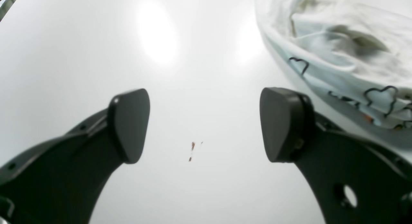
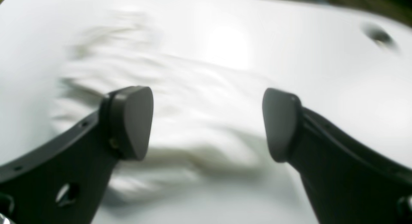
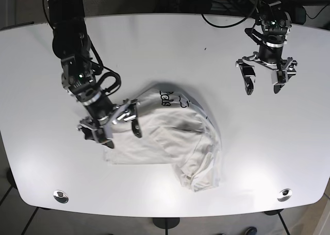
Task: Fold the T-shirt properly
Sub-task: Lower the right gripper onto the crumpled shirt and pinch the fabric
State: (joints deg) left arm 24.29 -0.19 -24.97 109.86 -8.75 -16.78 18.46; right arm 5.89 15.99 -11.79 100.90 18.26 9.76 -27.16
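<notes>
The white T-shirt lies crumpled in the middle of the table, with black lettering near its upper edge. It appears blurred in the right wrist view and at the top right in the left wrist view. My right gripper hovers open over the shirt's left edge, with cloth showing between and beyond its fingers. Away at the table's upper right, my left gripper is open over bare table, with nothing between its fingers.
The white table has round metal fittings near its front corners. Small brown specks mark the surface below the left gripper. Cables lie beyond the far edge.
</notes>
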